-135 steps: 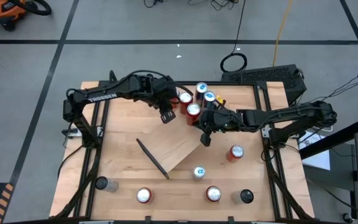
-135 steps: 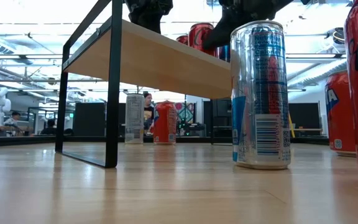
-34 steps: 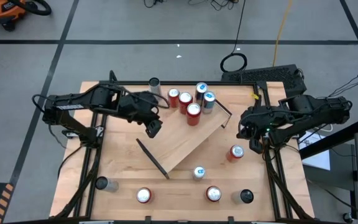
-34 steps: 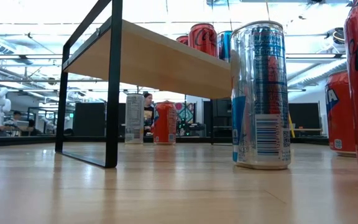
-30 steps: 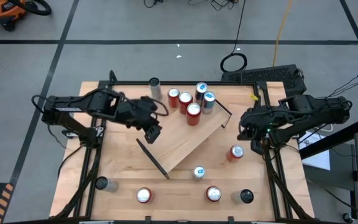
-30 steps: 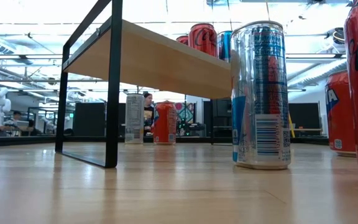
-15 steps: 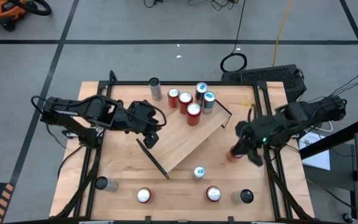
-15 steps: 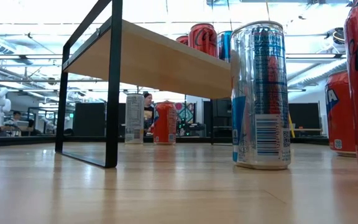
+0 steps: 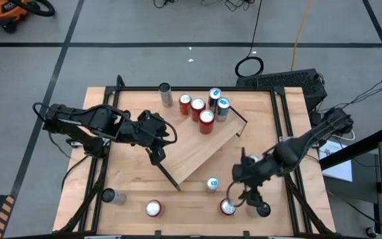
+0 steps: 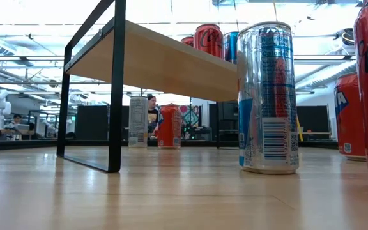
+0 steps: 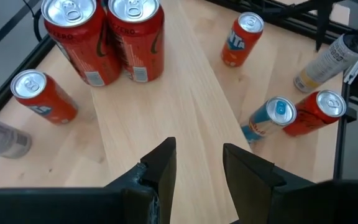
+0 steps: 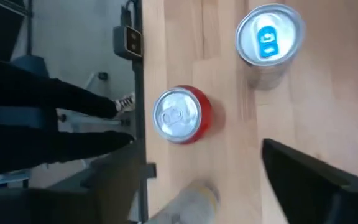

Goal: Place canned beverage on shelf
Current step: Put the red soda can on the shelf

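Observation:
The shelf (image 9: 201, 149) lies slantwise across the table on its two black brackets. Several red and blue cans (image 9: 206, 118) stand on its far right end. My left gripper (image 11: 197, 163) hovers open above the shelf's left end (image 9: 156, 157), with nothing between its fingers. My right gripper (image 9: 239, 192) hangs open near the table's near edge, above and beside a red can (image 12: 182, 115) that stands on the table. A slim blue-topped can (image 12: 269, 34) stands just beyond it. No gripper shows in the low view.
An orange can (image 11: 241, 40) stands on the table right of the shelf. A dark-topped can (image 9: 262, 210), another red can (image 9: 153, 209) and a dark can (image 9: 108, 196) stand along the near edge. A grey can (image 9: 165, 90) stands at the far edge.
My right gripper has swung from the shelf's far right end toward the near edge, ending over the red can there. My left gripper has risen and moved toward the near edge, over the shelf's left end. No can has moved.

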Available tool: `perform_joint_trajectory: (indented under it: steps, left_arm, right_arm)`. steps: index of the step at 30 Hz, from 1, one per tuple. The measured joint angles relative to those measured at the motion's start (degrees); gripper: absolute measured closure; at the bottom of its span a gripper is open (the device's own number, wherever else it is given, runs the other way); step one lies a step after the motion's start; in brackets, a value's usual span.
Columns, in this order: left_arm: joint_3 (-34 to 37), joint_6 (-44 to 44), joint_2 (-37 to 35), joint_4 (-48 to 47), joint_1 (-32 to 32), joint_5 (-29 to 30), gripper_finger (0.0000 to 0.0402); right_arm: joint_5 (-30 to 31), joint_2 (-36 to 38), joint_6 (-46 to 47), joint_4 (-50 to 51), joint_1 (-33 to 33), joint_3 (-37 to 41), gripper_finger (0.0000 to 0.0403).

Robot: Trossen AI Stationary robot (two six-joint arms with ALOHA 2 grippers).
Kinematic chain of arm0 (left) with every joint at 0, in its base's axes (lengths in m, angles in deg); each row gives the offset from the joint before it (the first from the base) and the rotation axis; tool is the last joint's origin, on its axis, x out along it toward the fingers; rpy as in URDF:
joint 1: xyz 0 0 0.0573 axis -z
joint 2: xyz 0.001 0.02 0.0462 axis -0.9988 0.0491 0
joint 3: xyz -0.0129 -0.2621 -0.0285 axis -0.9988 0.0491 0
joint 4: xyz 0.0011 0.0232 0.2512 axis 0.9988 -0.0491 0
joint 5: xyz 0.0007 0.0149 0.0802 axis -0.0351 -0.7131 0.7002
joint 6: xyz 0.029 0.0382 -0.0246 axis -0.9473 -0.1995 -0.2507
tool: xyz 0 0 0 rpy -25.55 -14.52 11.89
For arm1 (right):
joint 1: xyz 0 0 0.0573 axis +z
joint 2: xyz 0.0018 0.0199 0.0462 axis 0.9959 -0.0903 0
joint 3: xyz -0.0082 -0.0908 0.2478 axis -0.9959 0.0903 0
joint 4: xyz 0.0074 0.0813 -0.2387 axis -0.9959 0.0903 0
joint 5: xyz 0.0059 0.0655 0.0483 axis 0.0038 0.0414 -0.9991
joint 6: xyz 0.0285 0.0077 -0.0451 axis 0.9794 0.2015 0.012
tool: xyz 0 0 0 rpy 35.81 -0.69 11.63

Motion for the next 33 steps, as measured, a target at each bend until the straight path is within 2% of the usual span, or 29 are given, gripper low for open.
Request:
perform_joint_trajectory:
  steps: [3, 6, 12, 18, 24, 33]
  left_arm:
    - [0.0, -0.6, 0.0, 0.0, 0.0, 0.0, 0.0265]
    - [0.0, -0.9, 0.0, 0.0, 0.0, -0.1, 0.0265]
    - [0.0, -0.9, 0.0, 0.0, 0.0, -0.1, 0.0265]
    - [0.0, -1.0, 0.0, 0.0, 0.0, -0.1, 0.0265]
    - [0.0, -1.0, 0.0, 0.0, 0.0, 0.0, 0.0265]
    - [0.0, -0.5, 0.0, 0.0, -0.1, 0.6, 0.0265]
  right_arm:
    - [1.3, -3.5, 0.0, -3.1, 1.0, 0.0, 0.0042]
    - [1.1, -6.6, -0.2, -6.2, 1.6, 0.0, 0.0010]
    - [-0.2, -11.3, 2.8, -8.8, 3.3, 0.0, 0.0010]
    - [1.6, -14.3, 3.3, -9.5, 5.2, 0.0, 0.0004]
    - [7.1, -16.1, 2.3, -9.4, 6.5, 0.0, 0.0003]
    - [6.9, -19.1, 0.7, -10.7, 6.5, 0.0, 0.0003]
